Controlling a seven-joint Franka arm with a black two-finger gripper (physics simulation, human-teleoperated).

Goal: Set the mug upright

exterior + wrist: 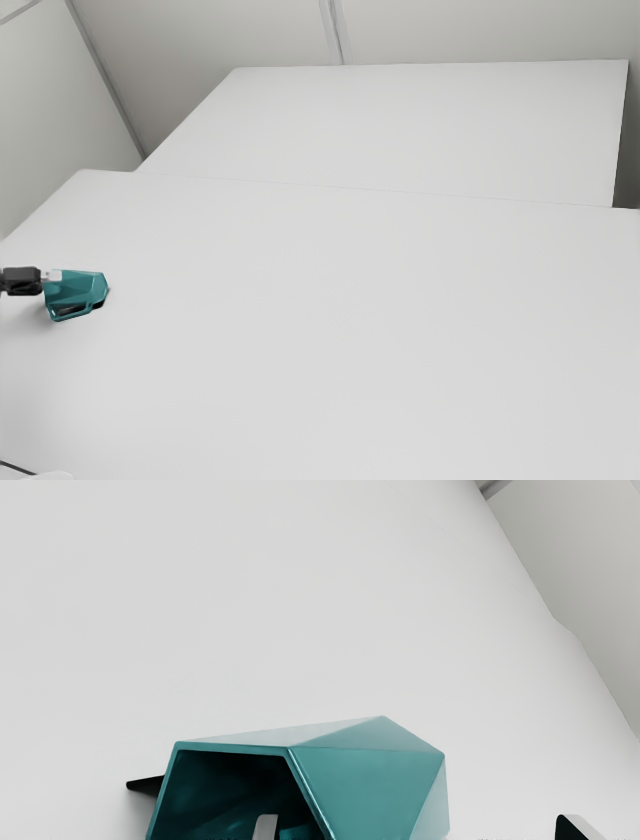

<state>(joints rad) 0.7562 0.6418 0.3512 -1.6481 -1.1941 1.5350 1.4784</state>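
Mug (78, 293) in teal, on its side on the table (350, 330), was our whole concern, its mouth (225, 785) turned sideways. Our hand (419, 827) was beside the mug, fingers wide apart, with no grip on it: one finger (265, 827) showed against the mouth, the other finger (577, 825) past the mug's closed end. We could not tell whether the first reached inside, or whether either touched.

We judged the step needed a firm hold on a wall; squeezing across these slanted facets might have made the mug skid or roll. Held well, it was best raised a little, turned slowly until the mouth faced up, then lowered until its base sat flat before letting go. We found no brand, label or readable writing on the mug.
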